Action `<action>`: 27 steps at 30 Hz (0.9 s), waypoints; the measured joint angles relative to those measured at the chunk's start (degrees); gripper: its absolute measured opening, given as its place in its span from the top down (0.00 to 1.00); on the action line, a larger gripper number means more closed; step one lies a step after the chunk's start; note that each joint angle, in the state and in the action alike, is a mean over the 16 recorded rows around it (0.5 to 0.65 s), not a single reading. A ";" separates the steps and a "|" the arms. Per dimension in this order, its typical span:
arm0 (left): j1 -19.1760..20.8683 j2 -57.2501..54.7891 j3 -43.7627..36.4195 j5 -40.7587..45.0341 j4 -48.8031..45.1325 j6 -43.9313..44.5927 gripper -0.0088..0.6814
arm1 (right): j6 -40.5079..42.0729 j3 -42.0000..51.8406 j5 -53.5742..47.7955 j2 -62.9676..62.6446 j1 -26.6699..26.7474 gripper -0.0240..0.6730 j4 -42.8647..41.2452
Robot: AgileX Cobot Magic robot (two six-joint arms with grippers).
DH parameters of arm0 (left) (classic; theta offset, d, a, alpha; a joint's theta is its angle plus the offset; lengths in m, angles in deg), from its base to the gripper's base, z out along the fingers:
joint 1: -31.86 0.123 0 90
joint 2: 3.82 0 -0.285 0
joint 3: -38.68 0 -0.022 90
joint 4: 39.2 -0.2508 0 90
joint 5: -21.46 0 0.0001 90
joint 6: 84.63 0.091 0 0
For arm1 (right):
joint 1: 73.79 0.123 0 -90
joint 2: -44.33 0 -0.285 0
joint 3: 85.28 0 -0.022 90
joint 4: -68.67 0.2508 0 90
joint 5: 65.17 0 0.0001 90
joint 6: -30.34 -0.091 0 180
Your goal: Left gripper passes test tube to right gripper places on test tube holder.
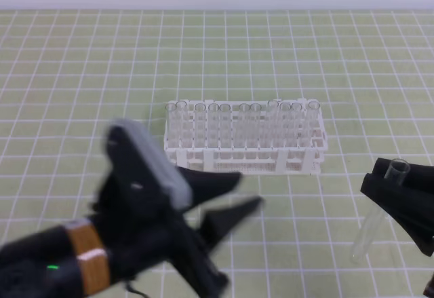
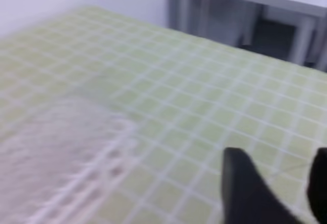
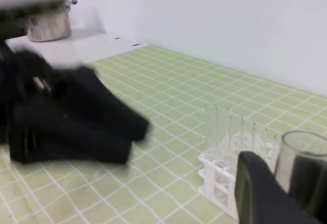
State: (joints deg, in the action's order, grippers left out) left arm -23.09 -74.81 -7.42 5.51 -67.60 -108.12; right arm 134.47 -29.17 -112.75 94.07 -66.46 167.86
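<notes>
My right gripper [image 1: 385, 191] at the right edge is shut on the test tube [image 1: 371, 229]. The clear tube slants, with its flared rim up and its rounded bottom near the mat. In the right wrist view the tube's rim [image 3: 302, 151] stands between the black fingers [image 3: 258, 191]. My left gripper [image 1: 247, 193] is motion-blurred at the lower left. Its two fingers are apart with nothing between them, and it is well clear of the tube. The left wrist view also shows its fingers [image 2: 245, 193] spread over bare mat. The white test tube holder [image 1: 245, 154] stands mid-table with several clear tubes in it.
A green mat with a white grid [image 1: 285, 53] covers the table. The rack appears as a blur [image 2: 61, 157] in the left wrist view and beside my right fingers [image 3: 225, 175]. A metal pot [image 3: 48, 25] sits on a white surface beyond the mat.
</notes>
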 joint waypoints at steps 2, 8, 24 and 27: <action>1.11 4.69 0.00 5.31 0.00 0.28 0.77 | 0.00 0.00 0.57 0.00 0.00 0.82 0.01; 3.32 19.13 -0.36 20.85 0.69 0.90 0.96 | 0.01 0.00 2.28 0.00 0.00 0.82 0.05; 3.72 44.75 -11.06 32.20 10.13 1.00 0.99 | 6.63 0.00 7.54 0.00 0.00 0.82 0.12; 3.72 46.50 -12.52 32.79 11.06 1.01 0.99 | 7.98 0.00 8.10 0.00 0.00 0.82 0.14</action>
State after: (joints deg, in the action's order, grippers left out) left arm -19.37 -28.31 -19.94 38.29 -56.53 -107.11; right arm 142.45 -29.17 -104.65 94.07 -66.46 168.00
